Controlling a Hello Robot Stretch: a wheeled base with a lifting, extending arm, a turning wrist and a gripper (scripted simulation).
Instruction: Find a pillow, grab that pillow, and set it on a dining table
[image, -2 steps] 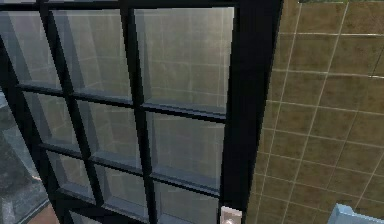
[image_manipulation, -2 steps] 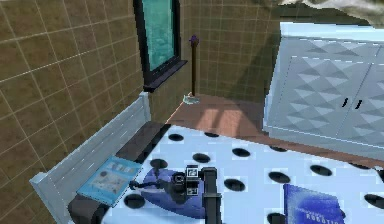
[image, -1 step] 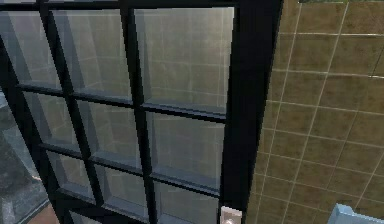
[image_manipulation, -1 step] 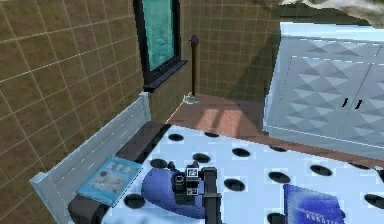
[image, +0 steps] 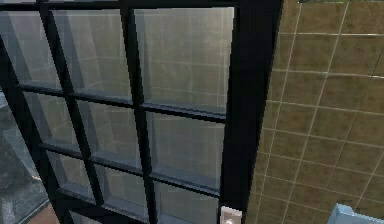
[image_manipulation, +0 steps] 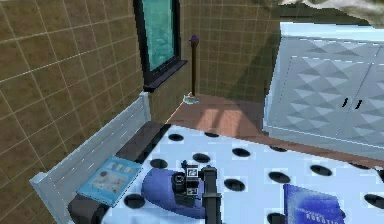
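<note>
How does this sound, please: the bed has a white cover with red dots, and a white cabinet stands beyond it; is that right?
Not quite: the dots are black, not red. In the arm side view the bed has a white cover with black dots, and a white cabinet stands beyond it.

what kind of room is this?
Probably a bedroom: a bed with a white, black-dotted cover, a blue pillow lying on it, and a white cabinet close by.
</note>
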